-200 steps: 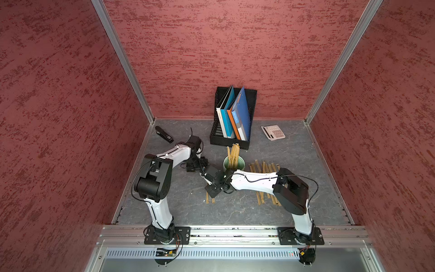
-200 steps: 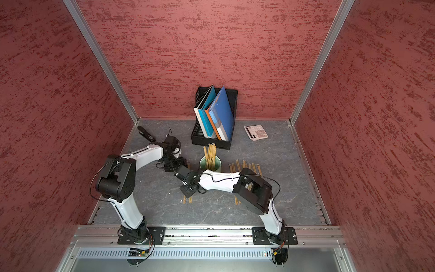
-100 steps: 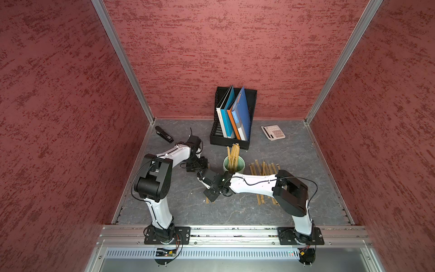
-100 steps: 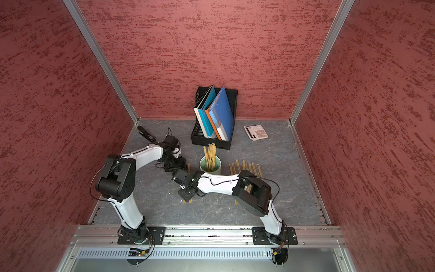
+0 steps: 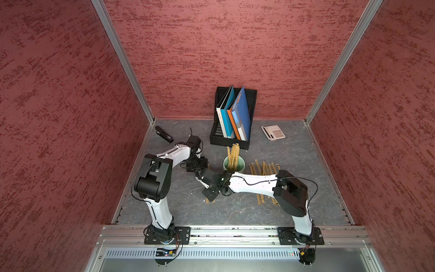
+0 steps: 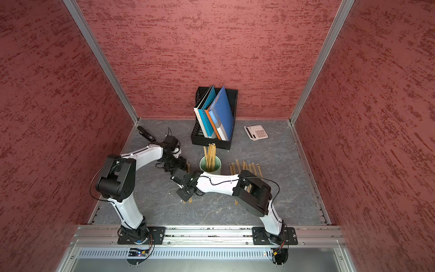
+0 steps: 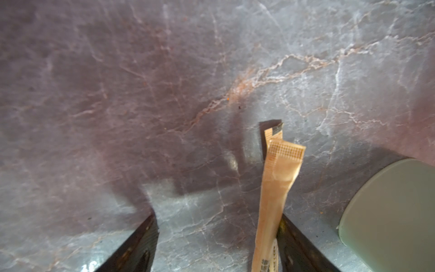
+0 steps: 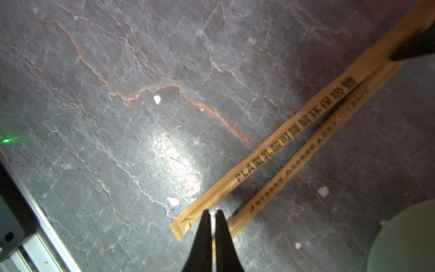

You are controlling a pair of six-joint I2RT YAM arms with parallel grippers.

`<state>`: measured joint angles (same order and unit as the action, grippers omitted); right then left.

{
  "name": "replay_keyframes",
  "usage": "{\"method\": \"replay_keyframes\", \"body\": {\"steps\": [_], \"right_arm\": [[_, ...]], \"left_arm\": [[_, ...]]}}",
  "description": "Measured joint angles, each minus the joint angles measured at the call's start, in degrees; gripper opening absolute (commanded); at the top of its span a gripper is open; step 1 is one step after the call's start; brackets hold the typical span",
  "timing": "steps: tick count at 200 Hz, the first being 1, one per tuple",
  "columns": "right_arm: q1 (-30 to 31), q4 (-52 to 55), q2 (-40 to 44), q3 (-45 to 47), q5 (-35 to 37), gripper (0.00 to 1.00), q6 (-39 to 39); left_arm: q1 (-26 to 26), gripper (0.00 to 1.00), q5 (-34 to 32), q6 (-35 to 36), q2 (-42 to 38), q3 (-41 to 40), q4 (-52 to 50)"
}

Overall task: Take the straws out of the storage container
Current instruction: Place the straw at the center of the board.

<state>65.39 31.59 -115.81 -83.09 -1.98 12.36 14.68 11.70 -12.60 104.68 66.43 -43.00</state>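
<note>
Your left jaws stand spread with two straws between them (hugging one jaw); your right jaws are pressed together just above their far ends.

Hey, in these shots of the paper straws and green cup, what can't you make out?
Tan paper-wrapped straws in the pale mint-green cylindrical cup: too small and bunched to count in both top views; wrist views cut the cup off.
Loose straws beside it: the right arm's white forearm covers some in both top views.
Whether the open left gripper touches the straw between its jaws: blurred, cut by the left wrist view's edge.
</note>
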Motion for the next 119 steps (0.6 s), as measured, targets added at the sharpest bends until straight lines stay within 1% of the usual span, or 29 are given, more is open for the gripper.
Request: {"method": "replay_keyframes", "body": {"steps": [56, 119], "right_arm": [[0.2, 0.4, -3.0, -0.9, -1.0, 0.00, 0.0], [0.2, 1.1, -3.4, -1.7, -1.4, 0.00, 0.0]], "left_arm": [[0.0, 0.78, 0.0, 0.0, 0.0, 0.0, 0.0], [0.0, 0.78, 0.0, 0.0, 0.0, 0.1, -0.2]]}}
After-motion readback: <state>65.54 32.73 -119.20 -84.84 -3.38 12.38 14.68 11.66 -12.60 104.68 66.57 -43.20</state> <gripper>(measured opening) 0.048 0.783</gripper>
